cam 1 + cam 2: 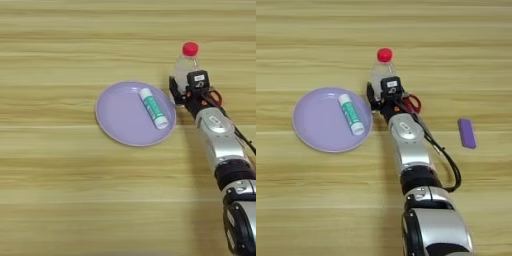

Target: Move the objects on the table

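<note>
Right eye view gives you the fullest look: the table [316, 30] fills everything, light wood with long grain stripes running side to side; next in size is your right arm [411, 150], silver forearm rising from six o'clock toward the centre, a black cable looping along its three o'clock side; then you have the lilac plate [313, 125], round and shallow, lying at nine o'clock from the wrist, its rim just beside the gripper; the clear bottle with the red cap [384, 55] stands upright at twelve o'clock from the gripper, its lower body hidden behind the black wrist block; the right gripper [375, 97] sits low at the bottle's base, between the bottle and the plate rim, and its fingers are partly shut around the bottle's lower body, though you cannot tell from either view whether they touch the bottle; the glue stick [351, 114], white and teal, lies inside the plate on its three o'clock half, long axis running from eleven to five o'clock; the scissors [414, 103] show you only a bit of red handle, peeking out at the wrist's three o'clock side; a small purple block [466, 133] lies well apart at three o'clock, alone on bare wood.
</note>
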Controlling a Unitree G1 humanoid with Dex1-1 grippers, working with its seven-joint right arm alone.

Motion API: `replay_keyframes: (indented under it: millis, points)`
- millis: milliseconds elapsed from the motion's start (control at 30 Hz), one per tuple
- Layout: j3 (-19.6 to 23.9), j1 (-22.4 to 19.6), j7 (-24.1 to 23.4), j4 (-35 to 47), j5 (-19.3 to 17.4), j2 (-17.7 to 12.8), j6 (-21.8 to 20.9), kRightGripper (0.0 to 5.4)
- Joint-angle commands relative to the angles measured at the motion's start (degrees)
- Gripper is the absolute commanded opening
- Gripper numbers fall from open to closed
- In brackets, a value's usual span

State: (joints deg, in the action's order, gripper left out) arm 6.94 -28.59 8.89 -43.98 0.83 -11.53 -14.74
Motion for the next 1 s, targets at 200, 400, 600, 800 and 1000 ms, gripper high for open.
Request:
replay_keyframes:
  millis: [200, 400, 600, 800, 1000]
  points:
    - [-0.21, -3.72, -1.16, 3.62, 0.11, -1.38, -0.59, 3.97]
    - [-0.31, -3.45, -1.56, 4.28, 0.07, -1.38, -0.08, 4.68]
    - [-0.13, -3.1, -1.87, 5.27, -0.08, -1.37, 0.35, 5.38]
    - [-0.07, -2.47, -1.92, 6.53, -0.19, -1.33, 0.84, 5.38]
    - [-0.01, -2.23, -1.99, 7.14, -0.21, -1.3, 1.38, 5.38]
